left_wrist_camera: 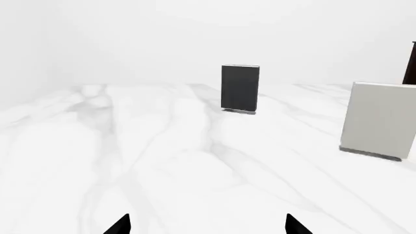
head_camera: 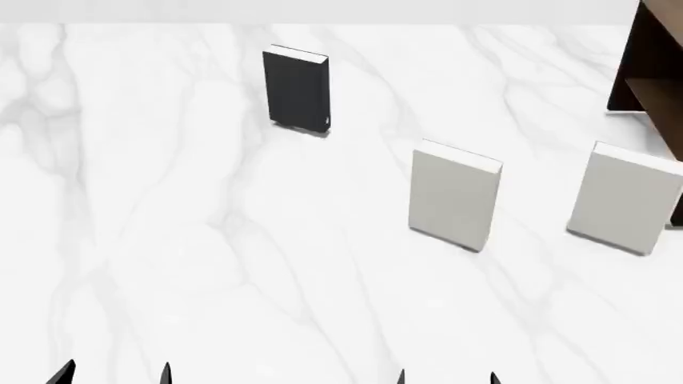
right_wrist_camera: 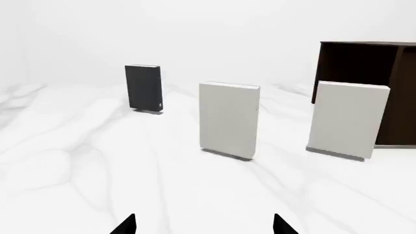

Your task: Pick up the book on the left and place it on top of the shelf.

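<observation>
Book (head_camera: 296, 90): black, upright on its lower edge, white page edge showing along the top. Toward the back of the marble table (head_camera: 160, 240), a little left of the middle, well apart from everything else. Standing upright likely leaves both covers free for a side pinch. In the left wrist view the book (left_wrist_camera: 240, 88) sits almost dead ahead, so that arm looks lined up on it.

Two pale books stand nearer the robot and to the right: grey book (head_camera: 455, 195) in the middle, second grey book (head_camera: 625, 198) just in front of the shelf (head_camera: 651, 72). Neither blocks a straight line from the left side to the black one.

Shelf: dark brown, far right edge of the head view, only partly in frame; its top board shows in the top right corner there. In the right wrist view the shelf (right_wrist_camera: 364, 73) rises above the second pale book.

Left gripper (head_camera: 115, 374): only fingertips show at the frame bottom, spread apart, nothing between them. Right gripper (head_camera: 446, 378): likewise spread and empty. Both low and well short of any book.

Judgement: reach not begun; the carry must cross right, above the pale books.
</observation>
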Robot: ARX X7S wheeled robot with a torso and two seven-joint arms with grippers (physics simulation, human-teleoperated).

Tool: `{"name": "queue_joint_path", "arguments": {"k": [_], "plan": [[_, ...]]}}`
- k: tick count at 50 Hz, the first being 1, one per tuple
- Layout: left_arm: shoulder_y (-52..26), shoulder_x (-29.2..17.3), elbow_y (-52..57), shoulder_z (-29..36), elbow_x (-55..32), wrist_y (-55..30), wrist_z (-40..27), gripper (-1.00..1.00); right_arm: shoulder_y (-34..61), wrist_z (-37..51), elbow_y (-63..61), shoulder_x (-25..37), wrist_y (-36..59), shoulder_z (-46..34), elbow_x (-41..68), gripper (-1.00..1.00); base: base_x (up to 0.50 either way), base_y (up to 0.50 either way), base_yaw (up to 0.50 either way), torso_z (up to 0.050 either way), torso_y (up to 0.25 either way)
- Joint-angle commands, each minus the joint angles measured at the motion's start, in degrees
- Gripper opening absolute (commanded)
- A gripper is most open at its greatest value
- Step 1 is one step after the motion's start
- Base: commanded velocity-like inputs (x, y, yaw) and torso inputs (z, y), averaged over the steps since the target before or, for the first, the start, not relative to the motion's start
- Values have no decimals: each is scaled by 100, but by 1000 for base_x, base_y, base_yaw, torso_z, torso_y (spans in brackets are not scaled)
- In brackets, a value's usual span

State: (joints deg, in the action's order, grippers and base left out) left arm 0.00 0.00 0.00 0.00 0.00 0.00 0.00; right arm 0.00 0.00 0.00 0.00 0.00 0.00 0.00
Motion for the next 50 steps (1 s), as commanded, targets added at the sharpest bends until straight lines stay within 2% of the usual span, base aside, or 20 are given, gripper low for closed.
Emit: {"name": "queue_joint_path", "arguments": {"k": [1,20,34,50], "plan": [[-6,-88,9,97,-86,-23,-124,100,10,50,-33,96,67,-104,156,100,0,0,0,0,0],[-53,-345,-88,400,-314,46,-451,100,32,244,25,365,63,-419,450,100,0,0,0,0,0],[-62,-442,-78,514,-403,55,-601,100,70,364,74,450,48,-521,575,100,0,-496,0,0,0],[-40,-546,-51,637,-499,97,-713,100,75,520,68,557,22,-651,615,100,0,-11,0,0,0]]}}
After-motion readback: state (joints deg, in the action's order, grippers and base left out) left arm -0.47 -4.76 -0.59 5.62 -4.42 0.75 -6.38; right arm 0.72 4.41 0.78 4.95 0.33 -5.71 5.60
